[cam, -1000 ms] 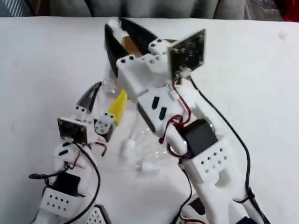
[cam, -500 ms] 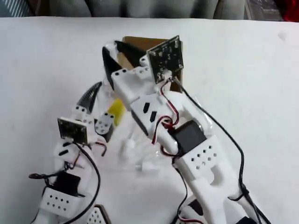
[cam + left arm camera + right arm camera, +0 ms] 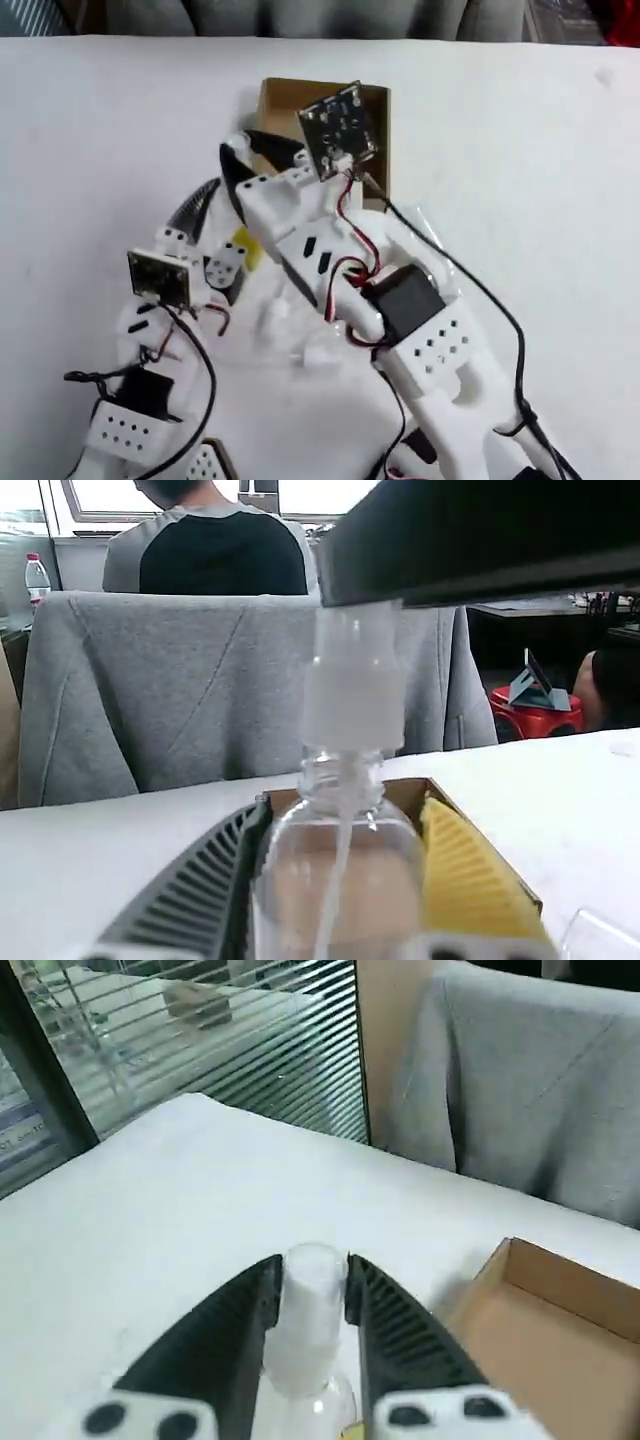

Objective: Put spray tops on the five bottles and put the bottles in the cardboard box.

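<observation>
While left gripper (image 3: 345, 825) pinches the bottle (image 3: 335, 895) body upright as a fixture, right gripper (image 3: 312, 1266) is clamped on the spray top (image 3: 352, 690) at the neck, probably to seat it. Cardboard box (image 3: 590, 1295) sits open just beyond, handy for drop-in.

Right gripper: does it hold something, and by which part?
The right gripper pinches the white spray top by its sides; the left gripper holds the bottle by its body.

Left gripper (image 3: 345, 815) clamped, right gripper (image 3: 312, 1268) clamped
</observation>
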Available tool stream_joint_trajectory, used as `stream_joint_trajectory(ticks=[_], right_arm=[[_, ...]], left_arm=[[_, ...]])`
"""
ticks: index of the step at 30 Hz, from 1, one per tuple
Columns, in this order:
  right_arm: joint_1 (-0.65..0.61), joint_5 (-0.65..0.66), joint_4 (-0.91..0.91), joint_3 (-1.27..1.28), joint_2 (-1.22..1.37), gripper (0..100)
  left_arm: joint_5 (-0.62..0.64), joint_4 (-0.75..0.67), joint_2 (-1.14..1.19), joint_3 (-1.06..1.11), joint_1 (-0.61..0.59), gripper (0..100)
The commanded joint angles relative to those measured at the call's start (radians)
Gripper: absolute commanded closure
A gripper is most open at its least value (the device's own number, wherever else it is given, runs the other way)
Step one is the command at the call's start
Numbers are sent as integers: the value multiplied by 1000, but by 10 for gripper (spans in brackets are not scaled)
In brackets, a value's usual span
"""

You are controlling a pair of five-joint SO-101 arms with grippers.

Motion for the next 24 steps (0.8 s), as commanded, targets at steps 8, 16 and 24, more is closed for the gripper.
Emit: stream_joint_trajectory(ticks=[8,16,24], right_arm=[[-2,-11,285,-354,-36,808],[166,-12,363,-477,-21,931],[269,-12,394,-258,81,981]], left_arm=[[8,-26,-27,-3,1,976],[6,-29,-27,3,1,976],[9,-29,-27,3,4,976]])
